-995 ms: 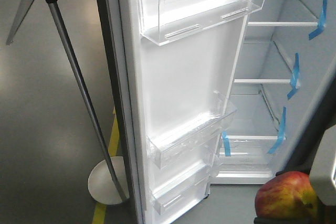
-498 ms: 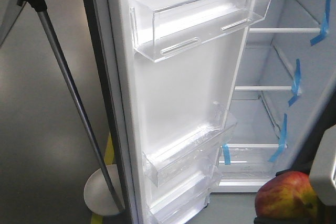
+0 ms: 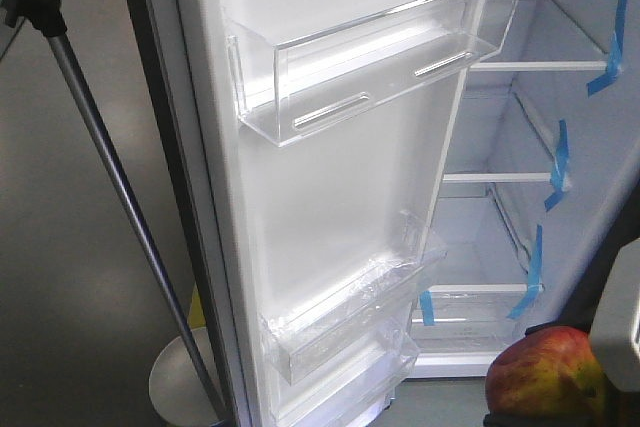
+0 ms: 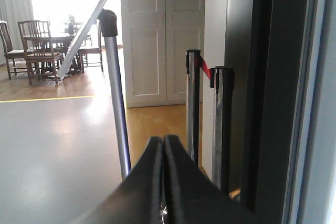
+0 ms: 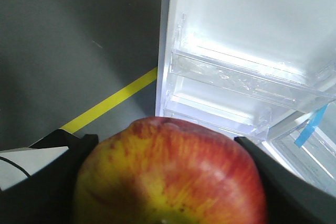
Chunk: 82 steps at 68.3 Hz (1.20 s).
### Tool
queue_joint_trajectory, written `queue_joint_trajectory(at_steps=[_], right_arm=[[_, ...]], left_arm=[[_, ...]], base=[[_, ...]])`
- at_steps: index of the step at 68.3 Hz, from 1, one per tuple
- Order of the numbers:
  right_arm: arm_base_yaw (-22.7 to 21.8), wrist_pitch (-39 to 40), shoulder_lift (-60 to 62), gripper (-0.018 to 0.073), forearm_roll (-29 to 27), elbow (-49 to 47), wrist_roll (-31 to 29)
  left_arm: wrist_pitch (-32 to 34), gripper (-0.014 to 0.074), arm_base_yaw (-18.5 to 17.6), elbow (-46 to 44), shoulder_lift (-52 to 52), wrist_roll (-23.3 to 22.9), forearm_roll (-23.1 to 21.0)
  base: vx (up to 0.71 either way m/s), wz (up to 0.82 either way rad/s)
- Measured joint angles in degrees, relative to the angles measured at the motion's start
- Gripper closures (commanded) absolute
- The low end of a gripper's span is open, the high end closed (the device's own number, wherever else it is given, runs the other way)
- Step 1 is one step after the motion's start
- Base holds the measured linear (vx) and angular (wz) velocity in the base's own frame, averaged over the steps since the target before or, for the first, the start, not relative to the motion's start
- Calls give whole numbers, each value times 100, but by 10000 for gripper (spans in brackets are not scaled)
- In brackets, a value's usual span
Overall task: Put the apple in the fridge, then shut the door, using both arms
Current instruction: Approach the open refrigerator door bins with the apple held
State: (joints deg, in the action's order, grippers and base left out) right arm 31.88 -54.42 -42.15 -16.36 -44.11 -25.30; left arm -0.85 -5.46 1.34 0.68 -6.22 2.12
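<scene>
Apple status: I'm holding the small round red-and-yellow apple in my right gripper, with the black fingers clamping it from both sides. It's hanging low in front of the tall dark grey fridge and isn't inside yet.

The tall door, white on the inside, is standing wide open, and its clear plastic bins are sitting empty. Behind it the glass shelves with blue tape strips are showing, and I'm not seeing anything on them from here.

My left gripper is holding nothing, fingers pressed flat together. It's pointing along the dark outer side of the door toward a slanted silver stanchion post.

So I'm figuring we're maybe a third in: the grab and the opening are looking done. What's left is carrying the apple past the door bins onto a shelf, letting go, backing out, then swinging the door shut. I'm guessing the left arm is getting that last job, since it's sitting on the door's outer side.
</scene>
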Motion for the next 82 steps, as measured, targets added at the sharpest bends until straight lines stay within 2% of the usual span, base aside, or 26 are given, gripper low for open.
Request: queue_joint_trajectory(at_steps=[82], right_arm=[[0, 0, 0, 305, 0, 0, 0]], left_arm=[[0, 603, 0, 0, 0, 0, 0]], base=[[0, -1]])
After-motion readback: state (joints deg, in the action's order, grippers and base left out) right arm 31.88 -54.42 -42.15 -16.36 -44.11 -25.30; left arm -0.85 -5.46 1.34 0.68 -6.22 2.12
